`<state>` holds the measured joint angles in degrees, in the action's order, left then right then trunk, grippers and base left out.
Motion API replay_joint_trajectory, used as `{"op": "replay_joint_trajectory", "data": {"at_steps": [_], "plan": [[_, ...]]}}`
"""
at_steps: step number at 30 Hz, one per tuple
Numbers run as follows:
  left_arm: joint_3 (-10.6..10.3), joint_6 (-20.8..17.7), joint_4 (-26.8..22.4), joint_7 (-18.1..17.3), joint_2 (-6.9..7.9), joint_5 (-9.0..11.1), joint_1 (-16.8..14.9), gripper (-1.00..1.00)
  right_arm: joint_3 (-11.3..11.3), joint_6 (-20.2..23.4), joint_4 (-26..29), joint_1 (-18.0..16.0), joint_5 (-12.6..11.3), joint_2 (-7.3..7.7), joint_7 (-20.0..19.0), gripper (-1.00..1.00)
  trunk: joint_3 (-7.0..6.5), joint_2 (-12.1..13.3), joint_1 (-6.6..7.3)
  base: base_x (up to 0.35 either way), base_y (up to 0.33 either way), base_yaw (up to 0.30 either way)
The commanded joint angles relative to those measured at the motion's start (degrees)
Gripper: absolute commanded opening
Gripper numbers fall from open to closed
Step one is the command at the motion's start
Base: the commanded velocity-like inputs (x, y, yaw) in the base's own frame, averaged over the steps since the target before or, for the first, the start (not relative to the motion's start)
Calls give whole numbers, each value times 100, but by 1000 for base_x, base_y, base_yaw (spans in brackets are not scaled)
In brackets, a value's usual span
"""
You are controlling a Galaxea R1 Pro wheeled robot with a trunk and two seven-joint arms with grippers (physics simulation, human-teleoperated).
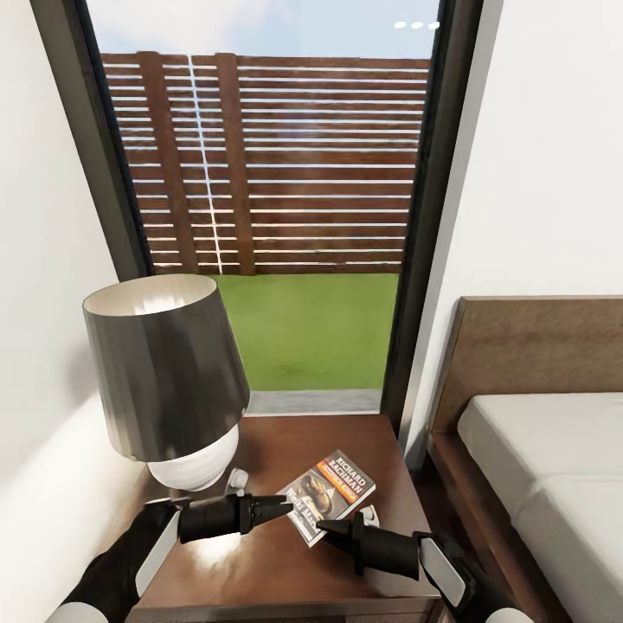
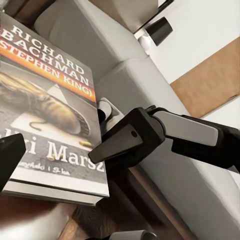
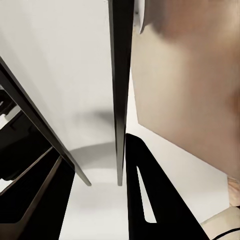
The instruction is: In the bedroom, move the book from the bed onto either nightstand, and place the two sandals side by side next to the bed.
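Left gripper (image 1: 281,507): I read it nearly closed, tips on the book's (image 1: 333,502) 9 o'clock edge.
Right gripper (image 1: 327,526): closure I cannot tell; touches book's 6 o'clock corner.
Book: held up above nightstand (image 1: 346,441).

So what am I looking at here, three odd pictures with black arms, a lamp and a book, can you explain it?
These are simulator pictures from a two-armed robot. The head camera looks down at a dark wooden nightstand beside the bed, before a tall window. On the nightstand stands a lamp; the book is held in the air above it. The left claw and right claw sit low at the book's near edge; they hold it up between them. The other two pictures come from cameras near each claw: the left one shows the book cover close up, the right one mostly wall and window frame.
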<state>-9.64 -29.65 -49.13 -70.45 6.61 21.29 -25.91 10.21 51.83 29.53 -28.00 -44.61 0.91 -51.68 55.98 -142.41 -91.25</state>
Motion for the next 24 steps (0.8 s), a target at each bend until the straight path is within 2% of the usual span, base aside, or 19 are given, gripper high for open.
{"op": "replay_joint_trajectory", "data": {"at_steps": [1, 7, 16, 24], "plan": [[-21, -59, 0, 5, 7, 51, -3, 100, 25, 17, 0, -4, -24, 6, -9, -100, 6, -2, 1, 0, 0, 0], [-25, -59, 0, 5, 7, 51, -3, 100, 25, 16, 0, -4, -27, 6, -9, -100, 86, -85, -48, 0, 0, 0], [-20, -59, 0, 5, 7, 51, -2, 100, 25, 18, 0, -4, -25, 6, -9, -100, 86, -85, -48, 0, 0, 0], [-23, -59, 0, 5, 6, 51, -2, 100, 25, 14, 0, -4, -27, 6, -9, -100, 263, -96, -68, 0, 0, 0]]}}
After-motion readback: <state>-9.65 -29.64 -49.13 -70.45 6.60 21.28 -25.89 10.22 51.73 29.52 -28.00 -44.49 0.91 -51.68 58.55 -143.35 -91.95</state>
